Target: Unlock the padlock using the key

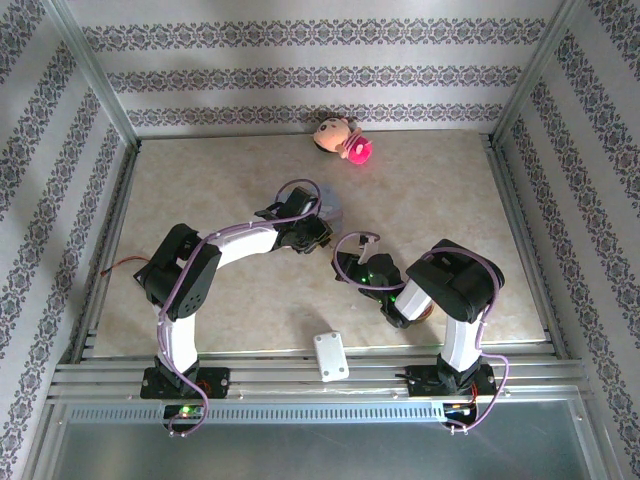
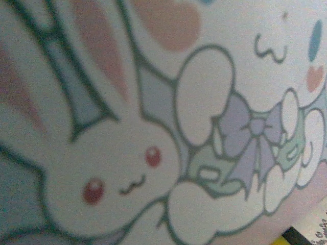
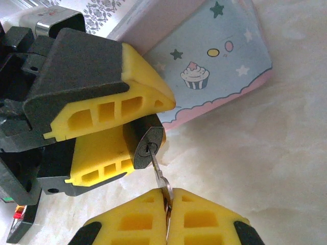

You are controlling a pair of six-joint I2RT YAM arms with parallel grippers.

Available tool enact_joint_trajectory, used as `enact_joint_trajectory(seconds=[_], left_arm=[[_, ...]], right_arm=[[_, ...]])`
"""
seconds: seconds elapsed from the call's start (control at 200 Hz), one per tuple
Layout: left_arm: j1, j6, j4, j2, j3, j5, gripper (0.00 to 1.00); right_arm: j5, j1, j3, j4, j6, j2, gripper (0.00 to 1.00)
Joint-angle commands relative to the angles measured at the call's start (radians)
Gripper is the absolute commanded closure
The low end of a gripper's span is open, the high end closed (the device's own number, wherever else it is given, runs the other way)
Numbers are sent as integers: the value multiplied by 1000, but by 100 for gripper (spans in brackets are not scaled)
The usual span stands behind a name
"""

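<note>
R gripper (image 3: pixel 167 196) is pinching the key (image 3: pixel 159 173) btwn its ribbed yellow pads (image 3: pixel 204 219), jaws closed flat on the thin silver bow. The key blade is running straight ahead of R's fingertips into the round keyhole of the padlock (image 3: pixel 145 147), a small dark grey metal body w/ rounded corners.

L gripper (image 3: pixel 145 122) is clamping the padlock from R's upper left w/ matching yellow cut-out pads in black housings. Its upper pad is overhanging the lock, so the shackle is hidden.

Just beyond the lock, a pale-blue tin (image 3: pixel 219 56) w/ pink scalloped border, cupcake & star print is sitting on the beige marbled table (image 3: pixel 265 168). L's cam is facing a blurred bunny print (image 2: pixel 117 173) point-blank.

Seen from above, a doll head (image 1: pixel 335 133) is lying far beyond both grippers at the back wall, and a flat white block (image 1: pixel 330 356) is lying behind them at the near edge.
</note>
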Motion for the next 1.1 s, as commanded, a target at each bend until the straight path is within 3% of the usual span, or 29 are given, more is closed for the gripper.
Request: enact_joint_trajectory(seconds=[0.0,0.805,1.094], left_arm=[[-3,-19,41,-18,0,41,91],[-3,11,22,-35,0,77,92],[-3,-31,8,-58,-12,100,96]], right_arm=[[-41,-7,33,63,-13,0,100],[-398,-151,109,53,146,86,100],[-432,-183,101,67,130,98,100]])
